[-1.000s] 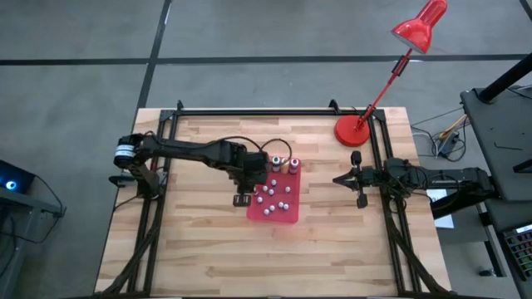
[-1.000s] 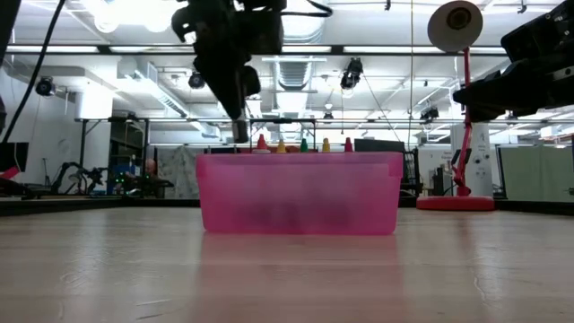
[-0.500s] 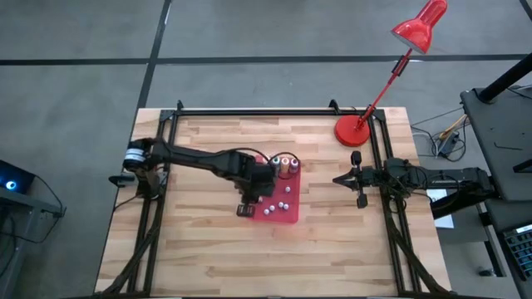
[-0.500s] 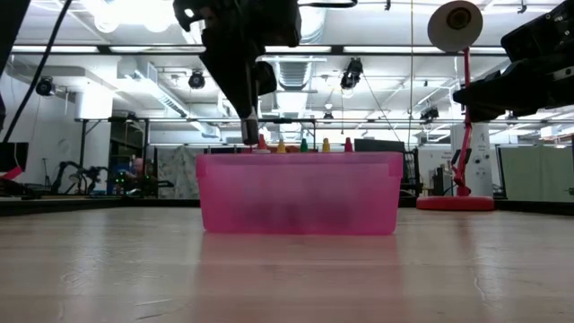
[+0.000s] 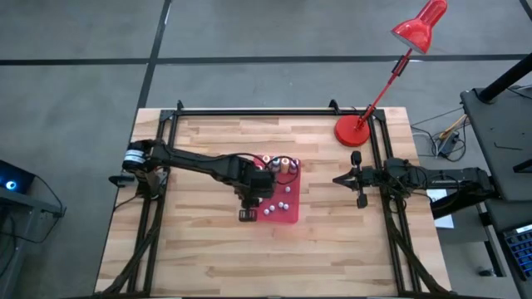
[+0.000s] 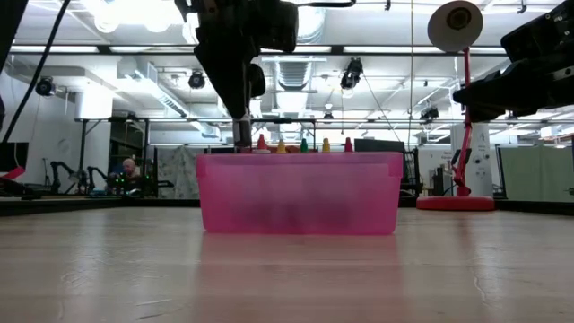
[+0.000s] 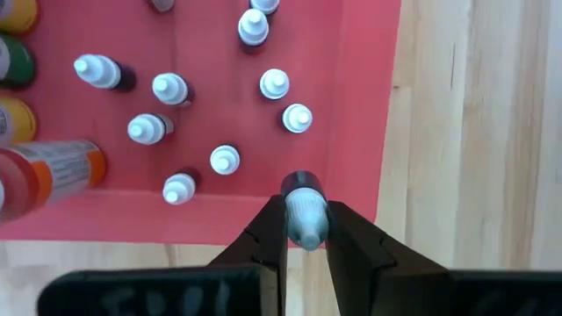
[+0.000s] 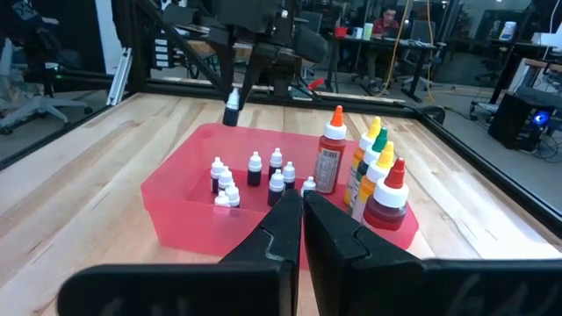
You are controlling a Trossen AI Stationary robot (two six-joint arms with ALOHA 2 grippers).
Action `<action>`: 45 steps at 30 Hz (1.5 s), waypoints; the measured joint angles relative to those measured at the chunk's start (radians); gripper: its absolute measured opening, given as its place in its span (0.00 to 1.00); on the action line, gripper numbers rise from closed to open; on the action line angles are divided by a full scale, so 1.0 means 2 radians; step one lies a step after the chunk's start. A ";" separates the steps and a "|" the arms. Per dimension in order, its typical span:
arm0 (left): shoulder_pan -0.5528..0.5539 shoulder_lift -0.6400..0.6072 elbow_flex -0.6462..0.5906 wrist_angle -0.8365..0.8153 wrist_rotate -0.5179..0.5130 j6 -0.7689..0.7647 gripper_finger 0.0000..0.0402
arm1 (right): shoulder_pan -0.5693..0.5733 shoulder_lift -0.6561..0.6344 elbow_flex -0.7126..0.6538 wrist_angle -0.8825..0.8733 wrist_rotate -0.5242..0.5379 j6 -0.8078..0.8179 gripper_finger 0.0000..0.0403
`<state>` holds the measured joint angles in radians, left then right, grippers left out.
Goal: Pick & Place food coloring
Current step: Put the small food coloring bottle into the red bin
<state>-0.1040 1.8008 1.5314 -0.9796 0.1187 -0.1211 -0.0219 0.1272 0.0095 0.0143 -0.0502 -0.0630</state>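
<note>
Directly over the tray's point(image 5: 289, 218) left edge, close to its near-left corner, hangs the left gripper point(image 5: 249, 198), pinched tight on one small food coloring bottle point(image 7: 306, 217). Held upright, long axis vertical, pale cap toward the wrist, dark body pointing down at the tray floor just inside the wall. Straight below and slightly inward: bare red floor, with other small capped bottles point(image 7: 225, 159) standing near but apart from it. Taller bottles point(image 8: 332, 161) crowd the far edge of the tray. Probably needs only a short descent and release, no turning. Farther right, well apart from the tray by the table's point(image 5: 208, 257) right edge, waits the right gripper point(image 5: 337, 178), fully closed on nothing.
</note>
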 joint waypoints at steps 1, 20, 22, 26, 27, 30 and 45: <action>0.000 0.000 -0.001 0.001 0.000 -0.004 0.09 | 0.000 0.000 0.000 0.000 0.000 0.001 0.02; -0.008 0.000 -0.057 0.073 -0.013 -0.057 0.09 | 0.000 0.000 0.000 0.000 0.000 0.001 0.02; -0.012 0.000 -0.057 0.075 -0.022 -0.057 0.09 | 0.000 0.000 0.000 0.000 0.000 0.000 0.02; -0.018 0.008 -0.057 0.077 -0.026 -0.057 0.09 | 0.000 0.000 0.000 0.000 0.000 0.000 0.02; -0.019 0.010 -0.058 0.076 -0.026 -0.057 0.09 | 0.000 0.000 0.000 0.000 0.000 0.000 0.02; -0.020 0.018 -0.059 0.082 -0.027 -0.057 0.09 | 0.000 0.000 0.000 0.000 0.000 0.000 0.02; -0.023 0.055 -0.065 0.097 -0.048 -0.062 0.09 | 0.000 0.000 0.000 0.000 0.000 0.000 0.02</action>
<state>-0.1508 1.9105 1.4010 -0.7852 0.0218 -0.2443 -0.0216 0.1265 0.0095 0.0147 -0.0502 -0.0631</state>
